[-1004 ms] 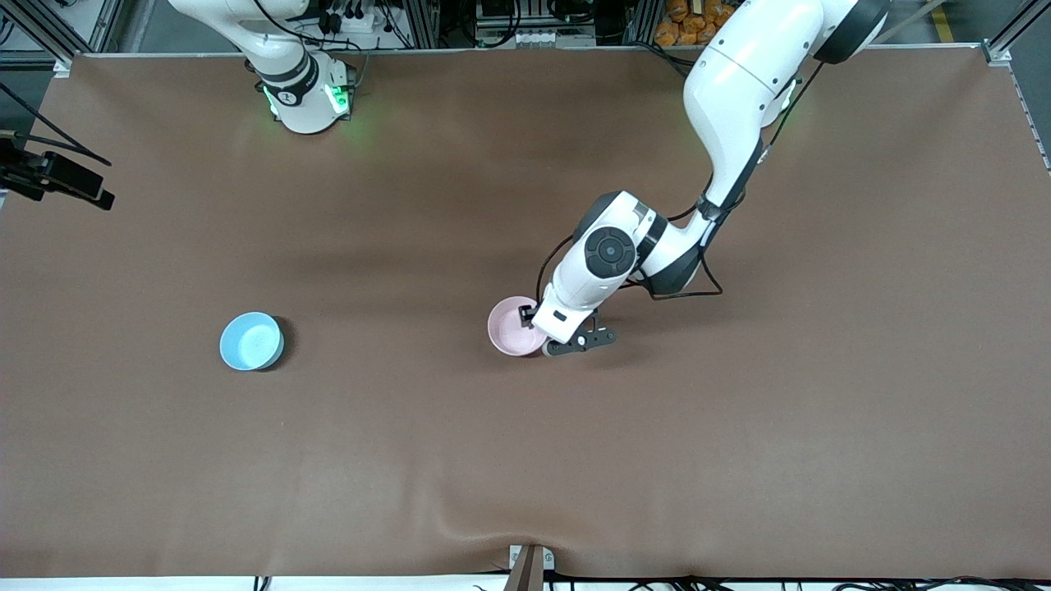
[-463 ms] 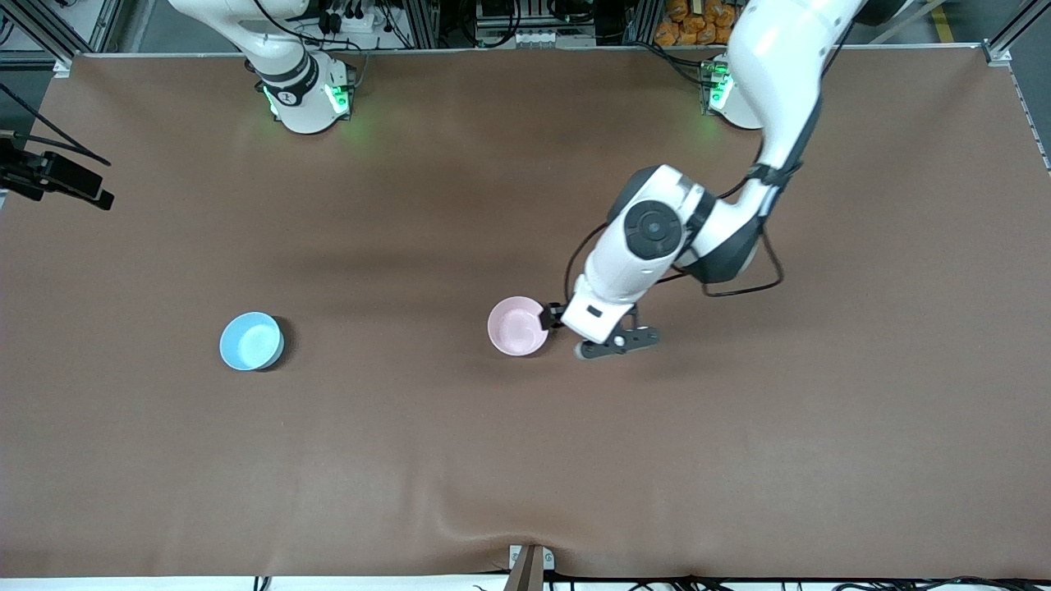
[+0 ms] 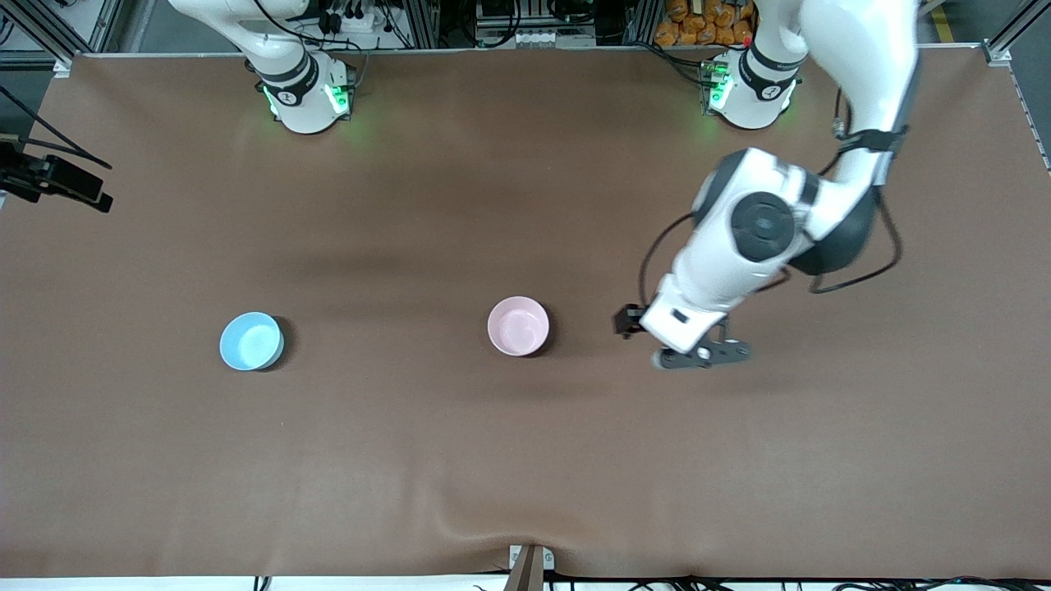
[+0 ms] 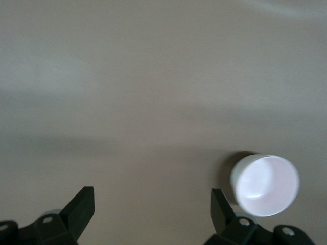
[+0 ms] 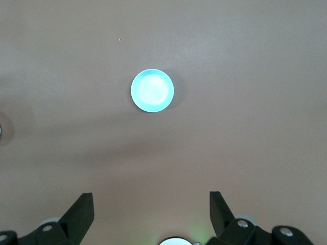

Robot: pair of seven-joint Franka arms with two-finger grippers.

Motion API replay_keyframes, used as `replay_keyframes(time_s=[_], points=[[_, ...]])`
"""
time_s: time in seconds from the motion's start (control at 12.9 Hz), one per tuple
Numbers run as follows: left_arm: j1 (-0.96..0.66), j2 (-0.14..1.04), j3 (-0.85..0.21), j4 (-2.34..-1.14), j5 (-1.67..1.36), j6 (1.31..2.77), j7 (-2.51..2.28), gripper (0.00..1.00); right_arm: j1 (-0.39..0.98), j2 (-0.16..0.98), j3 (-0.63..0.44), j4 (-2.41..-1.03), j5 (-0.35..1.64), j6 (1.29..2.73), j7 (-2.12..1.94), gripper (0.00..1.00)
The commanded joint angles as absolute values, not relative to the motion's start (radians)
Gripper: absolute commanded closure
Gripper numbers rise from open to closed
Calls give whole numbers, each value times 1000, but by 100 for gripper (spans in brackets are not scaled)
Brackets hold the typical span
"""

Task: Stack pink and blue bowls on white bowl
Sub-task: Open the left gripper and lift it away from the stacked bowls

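Note:
The pale pink bowl stands upright near the middle of the table and shows in the left wrist view too. The light blue bowl sits alone toward the right arm's end, and the right wrist view looks down on it. The white bowl is hidden from every view. My left gripper hangs open and empty over bare table, off the pink bowl toward the left arm's end. My right gripper is open and empty, high above the table, at the left edge of the front view.
A brown mat covers the whole table. The right arm's base and the left arm's base stand at the edge farthest from the front camera. My right gripper juts in at the right arm's end.
My left gripper opened off the pink bowl's rim, then rose and swung away toward the left arm's end. The pink bowl stayed where it was. The blue bowl has not moved.

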State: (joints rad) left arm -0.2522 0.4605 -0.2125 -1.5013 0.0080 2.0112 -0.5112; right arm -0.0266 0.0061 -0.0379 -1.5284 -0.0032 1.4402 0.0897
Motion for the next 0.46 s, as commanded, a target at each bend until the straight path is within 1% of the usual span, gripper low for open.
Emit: replay_keyframes(time_s=[0.0,0.15,0.39], points=[[-172,410,-227,-1519,21,1942,-381,0,-3,61,-34,-1505,-23,1485,94,0],[-123,374,-229,-1511,21,1881,-325,0,0,69,-35,-1493,-11,1497,94,0],[-100,290,-216,-1511,18,1764,-231,0,27,138,-34,-1491,-12,1534,91,0]])
